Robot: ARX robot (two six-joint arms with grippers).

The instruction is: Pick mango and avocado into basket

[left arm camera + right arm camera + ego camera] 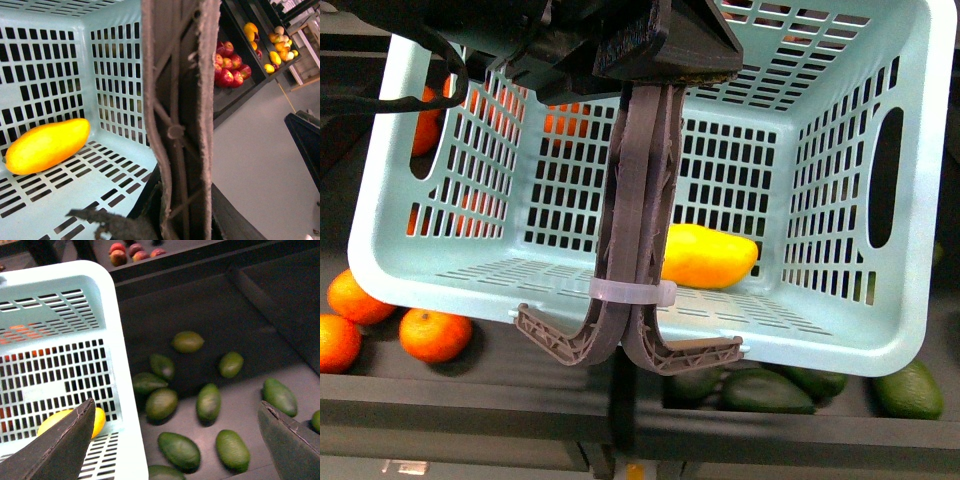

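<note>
The left hand (645,70) is clamped on the brown handles (640,200) of the pale turquoise basket (840,340), which hangs tilted; a white zip tie (632,292) binds the handles. The yellow mango (708,255) lies on the basket floor. The right hand (176,401) is spread wide and holds nothing, above green avocados (179,450) scattered on a dark shelf (250,390) just right of the basket. Oranges (435,335) lie at the left.

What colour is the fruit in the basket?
Yellow shading to orange mango; clearest in left wrist view.

Dark shelves (200,305), grey floor (250,150)
</note>
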